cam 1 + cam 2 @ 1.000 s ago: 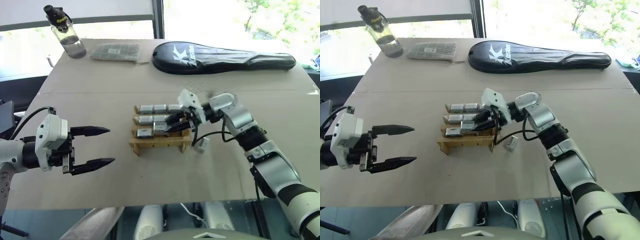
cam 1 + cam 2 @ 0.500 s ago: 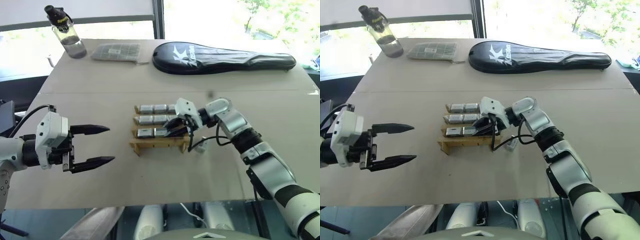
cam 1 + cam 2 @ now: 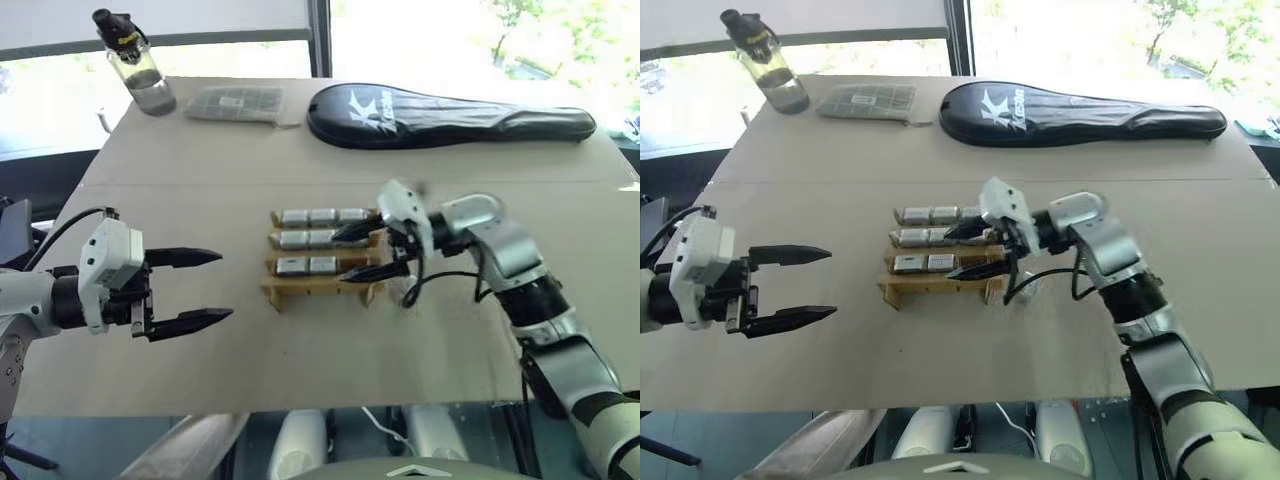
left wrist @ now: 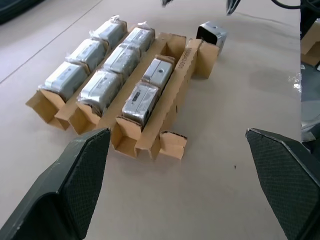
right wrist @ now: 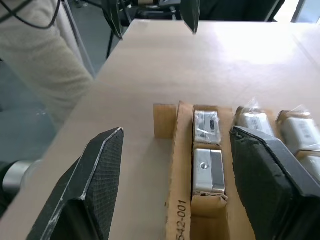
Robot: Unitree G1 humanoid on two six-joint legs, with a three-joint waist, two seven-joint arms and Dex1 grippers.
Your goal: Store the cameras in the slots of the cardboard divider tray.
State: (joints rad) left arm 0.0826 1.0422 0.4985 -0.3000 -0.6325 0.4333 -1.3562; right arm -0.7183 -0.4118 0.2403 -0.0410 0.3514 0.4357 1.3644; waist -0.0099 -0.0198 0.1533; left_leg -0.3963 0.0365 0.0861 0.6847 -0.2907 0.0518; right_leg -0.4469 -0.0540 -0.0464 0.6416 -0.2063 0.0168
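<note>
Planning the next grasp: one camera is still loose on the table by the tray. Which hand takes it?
Right, probably. The right hand is open at the tray's right end, with the loose camera just beyond that end. The left hand hovers open off the tray's left end.

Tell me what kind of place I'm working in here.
Probably an indoor office or lab workspace: a plain table beside big sunlit windows, with a water bottle and a black racket cover on it.

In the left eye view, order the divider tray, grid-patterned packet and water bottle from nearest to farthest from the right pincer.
From the right pincer:
1. Cardboard divider tray, directly beside it, mid-table.
2. Grid-patterned packet, at the far edge.
3. Water bottle, far left corner.
</note>
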